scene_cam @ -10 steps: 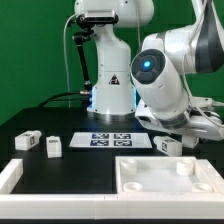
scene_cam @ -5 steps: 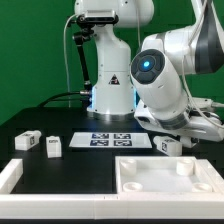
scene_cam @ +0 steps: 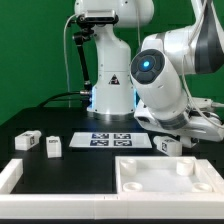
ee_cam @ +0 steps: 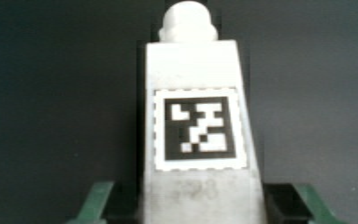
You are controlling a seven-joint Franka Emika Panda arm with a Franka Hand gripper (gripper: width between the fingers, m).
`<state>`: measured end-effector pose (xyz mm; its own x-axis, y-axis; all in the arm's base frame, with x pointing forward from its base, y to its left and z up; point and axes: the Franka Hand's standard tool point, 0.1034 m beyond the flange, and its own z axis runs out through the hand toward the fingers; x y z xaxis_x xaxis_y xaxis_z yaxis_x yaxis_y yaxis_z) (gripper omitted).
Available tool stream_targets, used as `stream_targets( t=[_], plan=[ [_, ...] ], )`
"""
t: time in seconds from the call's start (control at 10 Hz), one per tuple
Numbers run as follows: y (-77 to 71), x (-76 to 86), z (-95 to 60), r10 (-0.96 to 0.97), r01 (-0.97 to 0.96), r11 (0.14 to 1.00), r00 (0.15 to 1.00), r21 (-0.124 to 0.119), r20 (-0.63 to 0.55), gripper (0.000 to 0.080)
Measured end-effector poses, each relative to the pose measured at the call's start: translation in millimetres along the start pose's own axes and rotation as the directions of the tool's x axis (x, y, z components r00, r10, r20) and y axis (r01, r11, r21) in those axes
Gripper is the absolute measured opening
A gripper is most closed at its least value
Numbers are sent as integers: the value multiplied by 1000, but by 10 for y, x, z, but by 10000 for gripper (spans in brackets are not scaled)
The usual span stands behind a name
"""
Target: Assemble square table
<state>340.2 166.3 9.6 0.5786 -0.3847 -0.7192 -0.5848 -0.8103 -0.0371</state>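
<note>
In the snug grip of the end effector (ee_cam: 188,203), one tagged white leg (ee_cam: 194,80).

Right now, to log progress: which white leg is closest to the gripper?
The leg at the exterior view's right, between the fingers of the gripper; the leftmost leg and its neighbour sit to the left of the marker board.

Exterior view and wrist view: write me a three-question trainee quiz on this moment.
1. True or false: the square slab lies recessed side up.
2. How many legs lie to the exterior view's left of the marker board? A one, B two, C three.
3. Fill in: in the wrist view, the leg between the fingers shows a black-and-white ____.
Key: 1 true; 2 B; 3 tag.
</note>
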Motion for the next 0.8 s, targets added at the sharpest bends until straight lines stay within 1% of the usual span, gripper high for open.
stream_targets(
  t=[0.1,0.2,0.3,0.4,0.5,0.6,0.7,0.8],
  plan=[
    [11,-9,-181,-33,32,999,999,-23,-7,290],
    [30,-34,-466,-44,44,999,999,-4,-19,290],
    [67,-72,-752,-63,63,998,998,-7,-23,290],
    [78,-106,-1092,-88,88,996,995,-10,-45,290],
    [71,-143,-1326,-105,103,994,991,-27,-81,290],
    [22,-161,-1351,-115,111,993,986,-32,-119,290],
    [17,-118,-1312,-119,116,993,977,-30,-175,290],
    [4,-106,-1320,-117,115,993,967,-23,-227,290]
  ],
)
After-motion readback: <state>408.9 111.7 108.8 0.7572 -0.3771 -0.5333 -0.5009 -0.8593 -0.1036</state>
